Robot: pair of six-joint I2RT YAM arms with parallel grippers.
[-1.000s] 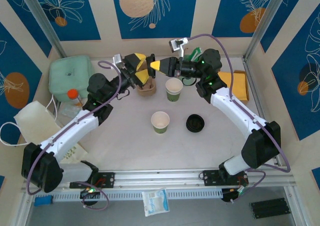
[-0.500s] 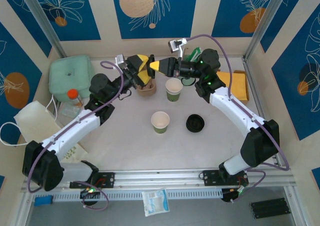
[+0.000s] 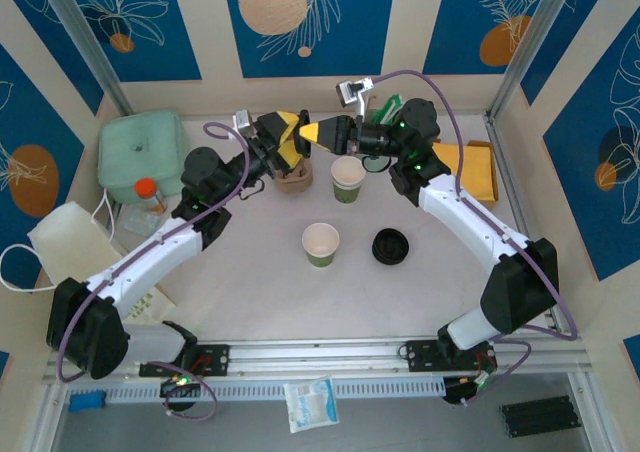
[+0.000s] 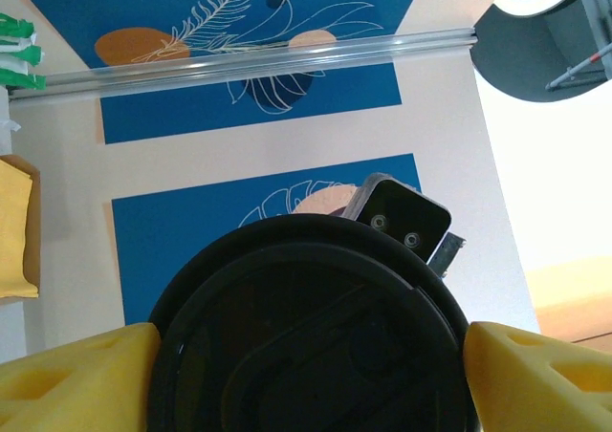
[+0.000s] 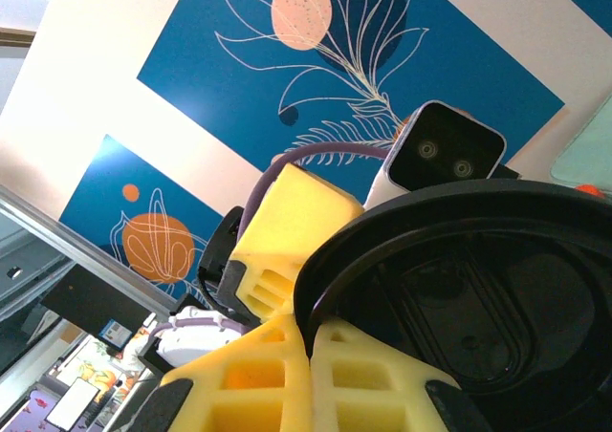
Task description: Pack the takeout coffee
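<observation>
A round black lid [image 4: 306, 317] hangs in the air at the back of the table, held by both grippers. My left gripper [image 3: 283, 140] is closing on it, its yellow fingers [image 4: 76, 375] pressing opposite edges. My right gripper [image 3: 312, 132] is shut on the lid's rim [image 5: 330, 279], its pads pinched together. Two small white cups with pale green bands stand lidless below: one [image 3: 347, 178] under the right gripper, one [image 3: 320, 243] mid-table. A second black lid [image 3: 390, 245] lies on the table to the right of the nearer cup.
The brown pulp cup carrier [image 3: 294, 180] sits under the grippers, left of the far cup. A mint-green box [image 3: 140, 150], an orange-capped bottle [image 3: 148, 190] and a white bag [image 3: 65, 237] are at the left. Yellow napkins [image 3: 470, 170] lie at the back right.
My left gripper has moved a little right and closed in on the right gripper's tip, so the two now meet at the lid. The right arm has hardly moved.
</observation>
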